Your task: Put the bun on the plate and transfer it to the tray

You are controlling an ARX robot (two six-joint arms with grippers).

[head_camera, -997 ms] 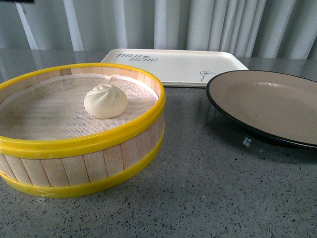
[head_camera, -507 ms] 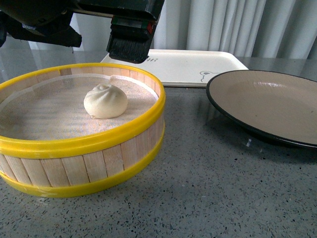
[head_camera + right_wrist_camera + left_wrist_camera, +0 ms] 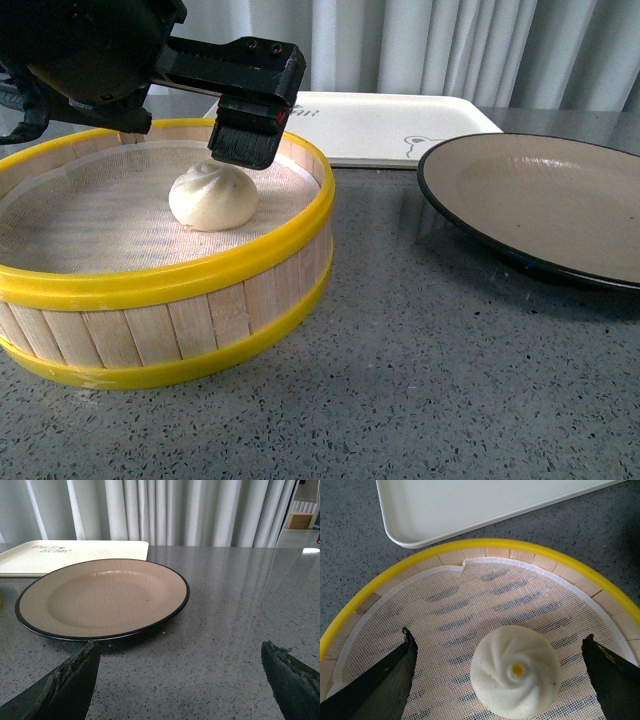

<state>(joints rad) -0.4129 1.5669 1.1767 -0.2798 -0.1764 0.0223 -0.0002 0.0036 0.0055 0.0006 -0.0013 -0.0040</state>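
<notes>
My left claw (image 3: 497, 636) hangs spread above the steamed bun (image 3: 515, 675) in the steamer basket (image 3: 485, 544), so its fingers can straddle it.

Black left claw (image 3: 497, 635) (two small screws)

Steamer wall (image 3: 190, 320) rings bun (image 3: 212, 197); free mesh (image 3: 80, 215) either side.

The bun (image 3: 516, 672) lies on mesh (image 3: 470, 605) between the spread left pincer (image 3: 498, 636) tips.
</notes>
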